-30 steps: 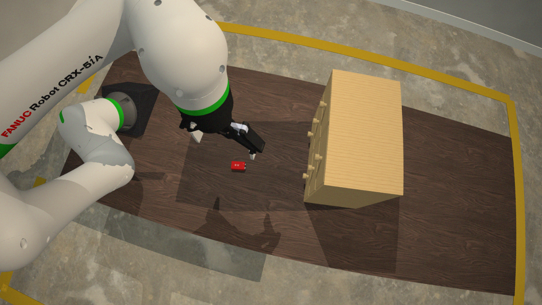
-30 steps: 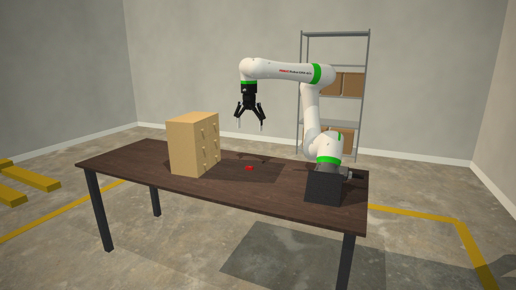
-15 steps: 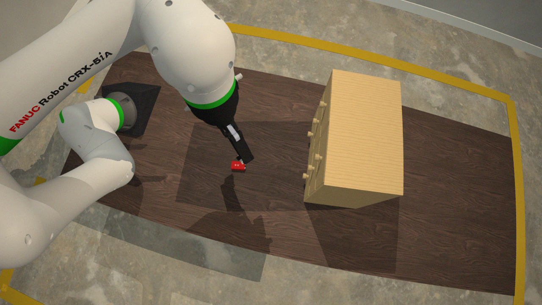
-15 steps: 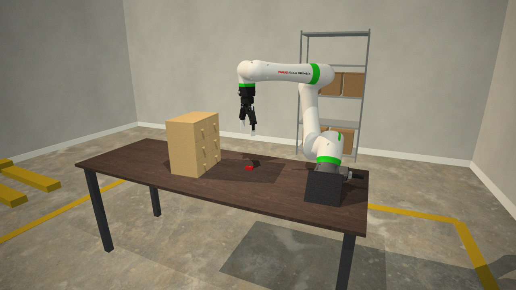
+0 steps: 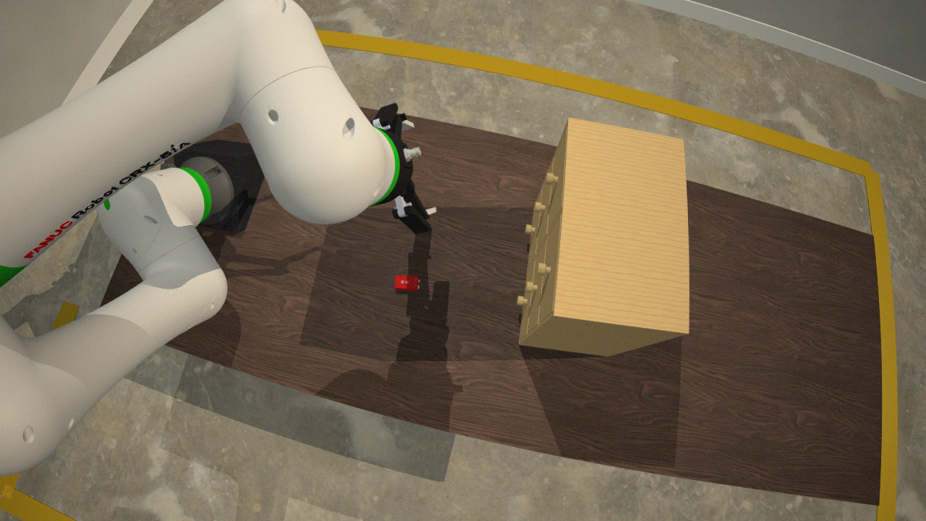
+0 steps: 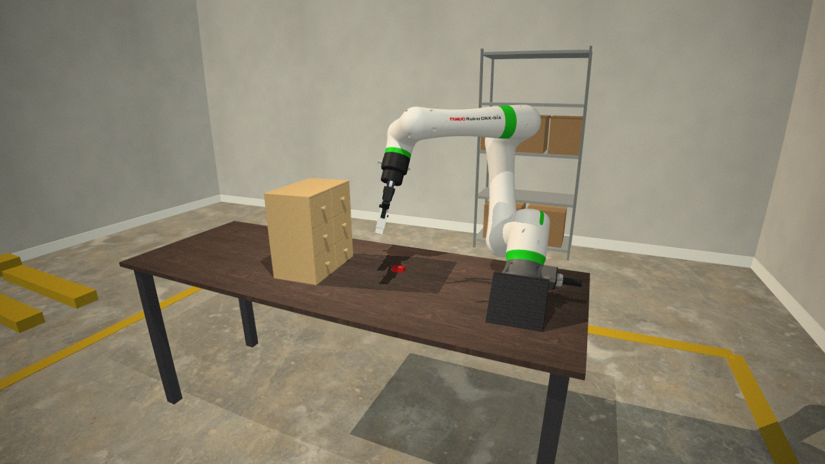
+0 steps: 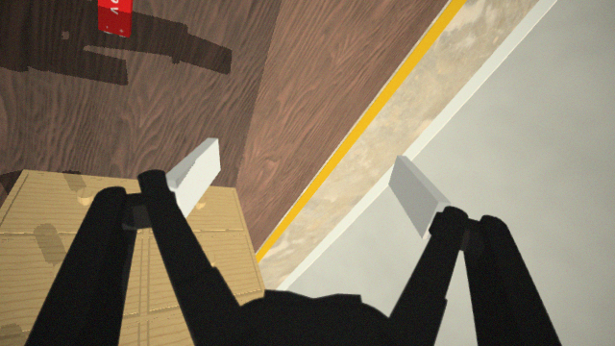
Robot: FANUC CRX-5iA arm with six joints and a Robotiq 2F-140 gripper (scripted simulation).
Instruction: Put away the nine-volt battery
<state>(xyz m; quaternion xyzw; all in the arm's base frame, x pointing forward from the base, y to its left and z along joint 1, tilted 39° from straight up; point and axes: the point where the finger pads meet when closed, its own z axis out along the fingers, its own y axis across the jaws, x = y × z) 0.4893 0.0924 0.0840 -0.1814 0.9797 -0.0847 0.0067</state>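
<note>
A red nine-volt battery lies on the dark wooden table in front of the chest; it also shows in the exterior view and at the top left of the wrist view. The light wooden chest has several knobbed drawers, all pushed in, facing the arm. My gripper is open and empty. It hangs in the air above the table, tilted toward the chest front, above and behind the battery. Both black fingers show in the top view.
The arm's black base block stands at the table's right end. The chest corner sits low left in the wrist view. A metal shelf with cardboard boxes stands behind the table. Yellow floor tape runs around the table.
</note>
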